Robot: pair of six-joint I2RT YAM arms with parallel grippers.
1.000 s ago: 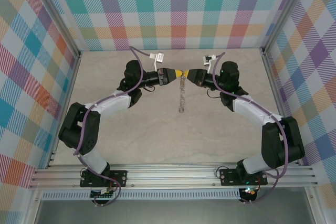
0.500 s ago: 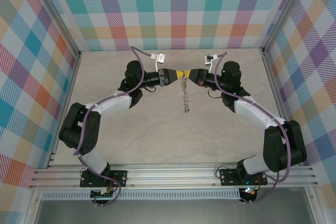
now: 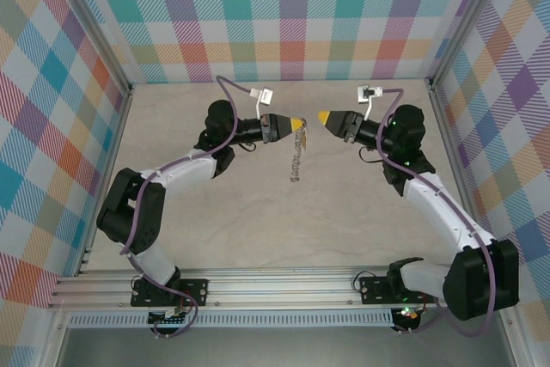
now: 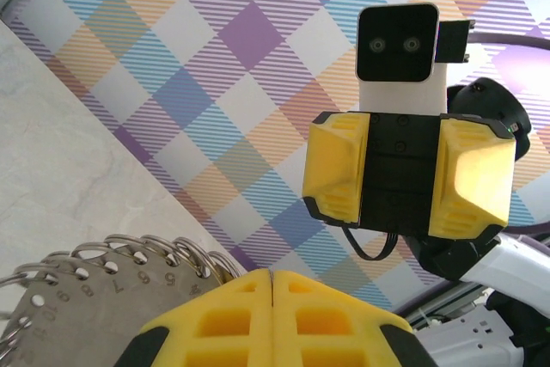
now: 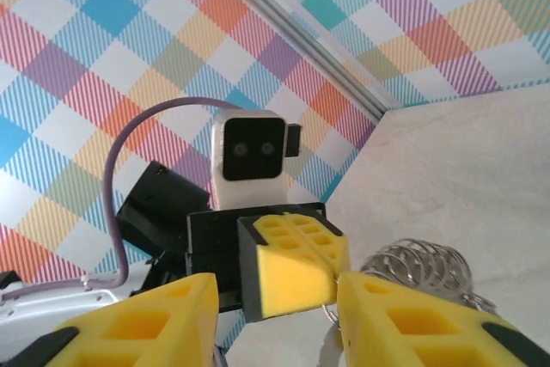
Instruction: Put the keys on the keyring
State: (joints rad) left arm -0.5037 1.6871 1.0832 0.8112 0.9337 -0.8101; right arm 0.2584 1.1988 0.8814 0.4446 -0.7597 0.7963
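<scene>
Keyring (image 3: 296, 156) clenched at top by left gripper (image 3: 296, 123); judged light, floppy, slippery, best pinched at links. Right gripper (image 3: 324, 116) released, held apart.

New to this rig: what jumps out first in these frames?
Two yellow-tipped grippers face each other tip to tip over the far middle of the table, the left gripper and the right gripper, with a small gap between them. A silvery keyring of small links hangs from the shut left gripper, while the right gripper's fingers stand open. Loud pastel plaid walls surround it all.
</scene>
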